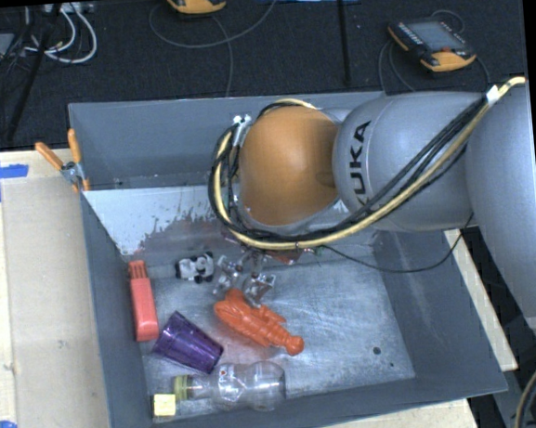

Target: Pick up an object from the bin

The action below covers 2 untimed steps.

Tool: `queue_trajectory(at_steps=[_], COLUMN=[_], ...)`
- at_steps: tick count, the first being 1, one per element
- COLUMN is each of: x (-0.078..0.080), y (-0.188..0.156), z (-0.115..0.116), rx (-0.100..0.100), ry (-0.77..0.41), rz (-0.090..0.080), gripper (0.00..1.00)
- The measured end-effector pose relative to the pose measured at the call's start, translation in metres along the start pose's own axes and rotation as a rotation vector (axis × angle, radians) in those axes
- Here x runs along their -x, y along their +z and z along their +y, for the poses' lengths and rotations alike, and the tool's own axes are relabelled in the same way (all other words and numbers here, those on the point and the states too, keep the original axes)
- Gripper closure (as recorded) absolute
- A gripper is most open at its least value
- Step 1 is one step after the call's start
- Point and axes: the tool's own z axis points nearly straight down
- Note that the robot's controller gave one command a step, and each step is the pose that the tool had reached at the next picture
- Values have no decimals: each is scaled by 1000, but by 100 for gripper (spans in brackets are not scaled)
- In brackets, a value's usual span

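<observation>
The orange plastic toy (259,323) is lying flat on the floor of the grey bin (352,327), slightly toward 7 o'clock from the floor's centre. It is showing an elongated, knobbly, segmented body, resembling a lobster or a similar creature. Its long axis is running from 10 o'clock to 4 o'clock. The broader end is pointing to 10 o'clock and is sitting just at 6 o'clock of the gripper (246,280). The narrower, rounded end is pointing to 4 o'clock. The toy is resting well apart from the bin walls.
</observation>
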Motion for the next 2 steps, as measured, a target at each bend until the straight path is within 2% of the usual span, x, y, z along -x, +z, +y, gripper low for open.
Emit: queue_trajectory(at_steps=[1, 2], x=[0, 6], y=[-60, -64], z=[-1, 1], rx=[-2, -16], ry=[-18, -31], rz=[-1, -13], gripper=[100, 100])
